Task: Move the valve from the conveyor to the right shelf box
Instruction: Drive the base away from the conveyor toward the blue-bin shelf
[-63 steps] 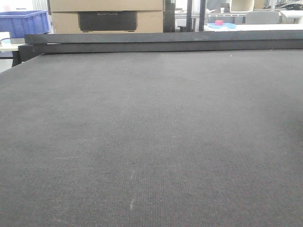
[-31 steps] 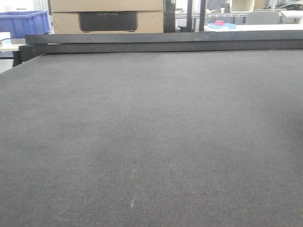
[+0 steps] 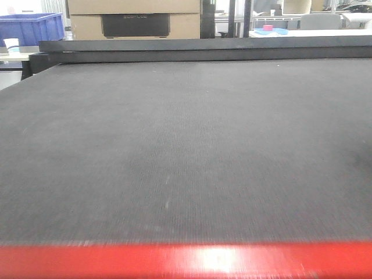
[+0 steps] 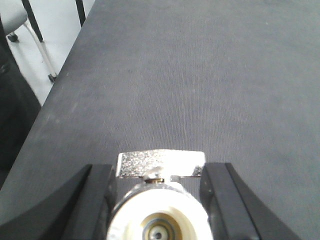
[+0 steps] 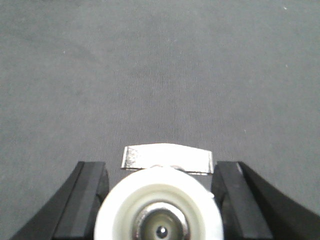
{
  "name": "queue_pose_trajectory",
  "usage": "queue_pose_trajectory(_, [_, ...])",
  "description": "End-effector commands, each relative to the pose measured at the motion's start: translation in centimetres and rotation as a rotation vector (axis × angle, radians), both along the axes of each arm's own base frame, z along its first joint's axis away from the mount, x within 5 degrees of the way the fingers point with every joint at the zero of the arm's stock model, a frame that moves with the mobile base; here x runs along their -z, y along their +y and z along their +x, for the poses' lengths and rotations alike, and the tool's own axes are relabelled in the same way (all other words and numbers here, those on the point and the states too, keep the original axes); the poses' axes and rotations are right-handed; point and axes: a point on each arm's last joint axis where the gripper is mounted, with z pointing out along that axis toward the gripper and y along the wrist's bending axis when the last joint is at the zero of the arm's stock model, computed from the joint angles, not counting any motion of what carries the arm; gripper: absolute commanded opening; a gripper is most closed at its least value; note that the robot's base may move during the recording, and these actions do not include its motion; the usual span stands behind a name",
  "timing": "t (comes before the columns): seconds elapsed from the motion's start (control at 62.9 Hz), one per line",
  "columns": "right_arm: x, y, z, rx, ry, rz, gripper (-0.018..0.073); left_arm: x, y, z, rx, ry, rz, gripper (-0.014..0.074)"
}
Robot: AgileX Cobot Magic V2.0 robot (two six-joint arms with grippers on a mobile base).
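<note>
The conveyor point(image 3: 186, 145) is a wide dark grey woven belt filling the front view, edged at the far side by a black bar point(image 3: 203, 49). No gripper shows in that view. In the left wrist view my left gripper point(image 4: 159, 172) is shut on a valve point(image 4: 159, 215), a white round body with a silver flat handle, held above the belt point(image 4: 200, 75). In the right wrist view my right gripper point(image 5: 159, 170) is shut on a second, similar valve point(image 5: 159, 210) above the belt point(image 5: 160, 75). The right shelf box is out of view.
A red band point(image 3: 186, 261) runs along the bottom of the front view. Behind the bar stand a blue bin point(image 3: 32, 26), a cardboard box point(image 3: 133, 17) and a white cup point(image 3: 10, 43). The belt's left edge and chair legs point(image 4: 40, 45) show in the left wrist view.
The front view has shifted. The red band has come into its bottom edge, and the background behind the bar has slid a little to the right.
</note>
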Motion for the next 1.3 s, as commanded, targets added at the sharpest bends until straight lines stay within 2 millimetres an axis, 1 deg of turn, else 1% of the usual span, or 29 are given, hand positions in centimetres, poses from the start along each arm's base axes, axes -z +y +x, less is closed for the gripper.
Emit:
queue_pose_trajectory(0.0, [-1.1,-0.1,-0.1,0.004,-0.090,-0.005,-0.0166,-0.7,0.0,0.0,-0.001,-0.066,-0.007,-0.0111])
queue_pose_trajectory(0.429, [-1.1,-0.1,-0.1,0.004,-0.090,-0.005,-0.0166,-0.7,0.0,0.0,-0.001,-0.066,-0.007,-0.0111])
queue_pose_trajectory(0.779, [-1.1,-0.1,-0.1,0.004,-0.090,-0.005,-0.0166,-1.6,0.0,-1.3,-0.001,-0.121,-0.008,-0.0111])
queue_pose_trajectory(1.288, [-1.1,-0.1,-0.1,0.004,-0.090,-0.005,-0.0166,-1.6,0.0,-1.3,-0.001,-0.121,-0.008,-0.0111])
